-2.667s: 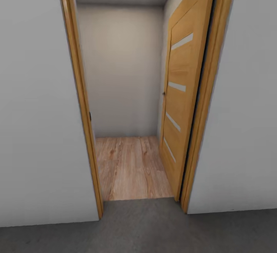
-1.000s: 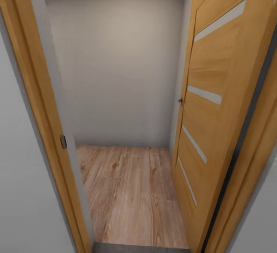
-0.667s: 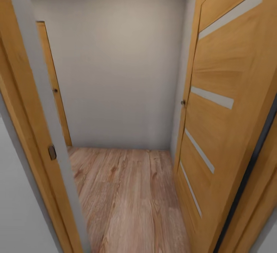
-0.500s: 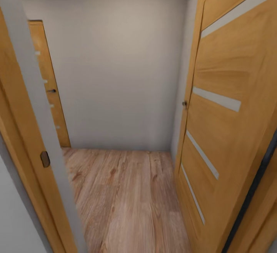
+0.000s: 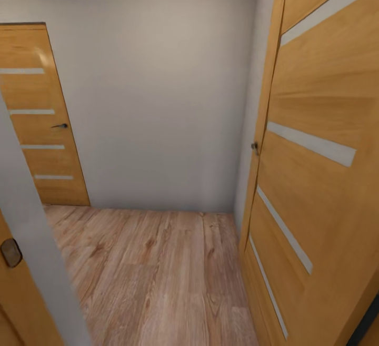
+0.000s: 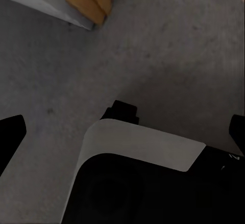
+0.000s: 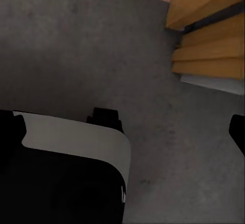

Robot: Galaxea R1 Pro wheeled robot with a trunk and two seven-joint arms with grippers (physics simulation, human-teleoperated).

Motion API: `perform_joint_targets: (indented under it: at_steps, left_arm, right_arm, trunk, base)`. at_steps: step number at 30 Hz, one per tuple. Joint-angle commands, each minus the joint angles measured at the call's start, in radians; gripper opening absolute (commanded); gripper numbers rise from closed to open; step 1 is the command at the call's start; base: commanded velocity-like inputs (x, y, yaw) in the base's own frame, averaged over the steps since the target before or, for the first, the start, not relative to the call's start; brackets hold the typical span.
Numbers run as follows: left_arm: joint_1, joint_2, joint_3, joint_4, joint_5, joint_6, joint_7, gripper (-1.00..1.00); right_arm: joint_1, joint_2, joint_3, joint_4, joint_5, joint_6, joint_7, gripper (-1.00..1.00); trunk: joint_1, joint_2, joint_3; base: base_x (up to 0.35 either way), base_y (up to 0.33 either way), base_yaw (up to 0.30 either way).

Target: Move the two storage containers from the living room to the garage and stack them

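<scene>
The two storage containers are out of view. In the left wrist view, my left gripper (image 6: pixel 125 128) is open over the dark grey floor (image 6: pixel 168 45), its black fingertips (image 6: pixel 11 129) set far apart with nothing between them. My right gripper (image 7: pixel 125 127) hangs open the same way over the same dark grey floor (image 7: pixel 76 45), also empty. Both grippers hang low beside my base. The head view looks through a doorway into a small hallway with a light wood-plank floor (image 5: pixel 158 272).
An open tan door with glass slats (image 5: pixel 316 151) stands close on the right. The door frame edge (image 5: pixel 31 262) is close on the left. A second, shut tan door (image 5: pixel 37 119) is at the far left, and a pale wall (image 5: pixel 158 98) closes the hallway ahead.
The camera has moved forward up to the doorway. The frame and open door have slid outward and grown, the grey floor has left the head view, and the second door has come into sight.
</scene>
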Motion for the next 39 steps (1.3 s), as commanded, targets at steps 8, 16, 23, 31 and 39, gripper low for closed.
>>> perform_joint_targets:
  at_steps: [8, 16, 23, 31, 39]
  left_arm:
    - [-0.001, 0.0, -0.005, 0.001, 0.007, -0.006, 0.003, 1.0]
    - [-0.001, 0.0, -0.004, 0.001, 0.008, -0.006, 0.003, 1.0]
    - [-0.001, 0.001, -0.004, 0.001, 0.008, -0.006, 0.003, 1.0]
    - [-0.001, 0.001, -0.004, 0.001, 0.008, -0.005, 0.003, 1.0]
    - [-0.001, 0.001, -0.004, 0.001, 0.008, -0.006, 0.003, 1.0]
  right_arm:
    - [-0.001, 0.002, 0.008, 0.003, -0.01, -0.006, 0.0, 1.0]
    - [-0.001, 0.002, 0.008, 0.003, -0.011, -0.005, 0.0, 1.0]
    - [-0.001, 0.0, 0.008, 0.003, -0.01, -0.005, 0.0, 1.0]
    - [-0.001, 0.0, 0.011, 0.003, -0.01, -0.002, 0.0, 1.0]
    - [-0.001, 0.0, 0.01, 0.003, -0.01, -0.004, 0.0, 1.0]
  trunk:
    - [0.0, -0.001, -0.001]
    - [0.0, -0.001, -0.001]
    - [0.0, -0.001, -0.001]
    - [0.0, -0.001, -0.001]
    - [0.0, -0.001, -0.001]
  base:
    - [0.201, -0.113, 0.0]
    - [0.015, -0.008, 0.0]
    - [0.121, 0.0, 0.0]
    - [0.304, 0.0, 0.0]
    - [0.321, 0.0, 0.0]
